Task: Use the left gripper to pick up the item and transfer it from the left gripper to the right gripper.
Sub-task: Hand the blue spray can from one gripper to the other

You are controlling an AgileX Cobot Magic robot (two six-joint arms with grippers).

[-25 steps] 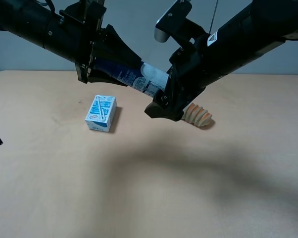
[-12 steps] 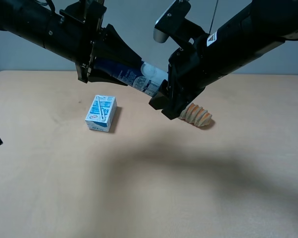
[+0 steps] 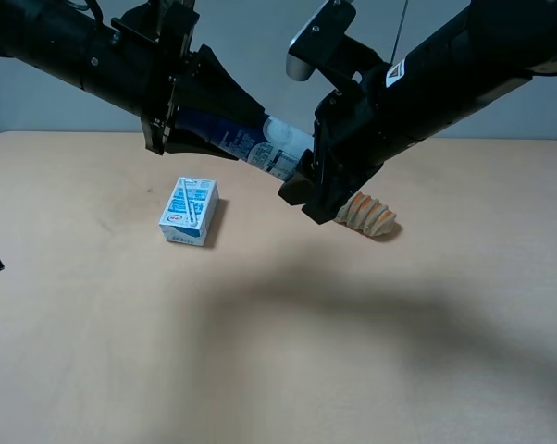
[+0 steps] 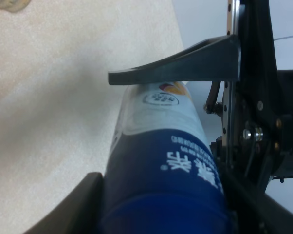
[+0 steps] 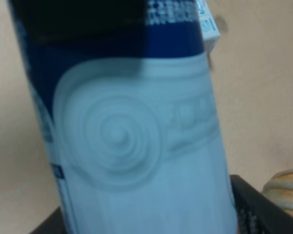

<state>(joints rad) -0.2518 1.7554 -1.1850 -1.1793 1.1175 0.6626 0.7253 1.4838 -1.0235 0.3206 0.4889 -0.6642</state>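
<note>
Over the tan table (image 3: 260, 370), past the carton (image 3: 190, 212) and roll (image 3: 371, 215), the bottle (image 3: 278, 153) hangs slanted in the air, bridging both arms so I can hand it across. My left gripper (image 3: 246, 137) is clamped tight on its blue end, and my right gripper (image 3: 304, 190) looks closed onto the white end.

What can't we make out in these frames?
- Bottle cap: high view, buried inside the left gripper; left wrist view, cut off by the frame edge.
- Bottle base: high view, behind the right gripper.
- Label print: right wrist view, blurred; high view, too small.
- Roll: high view, one end behind the right gripper; right wrist view, cut by the edge.
- Carton print: high view, too small.
</note>
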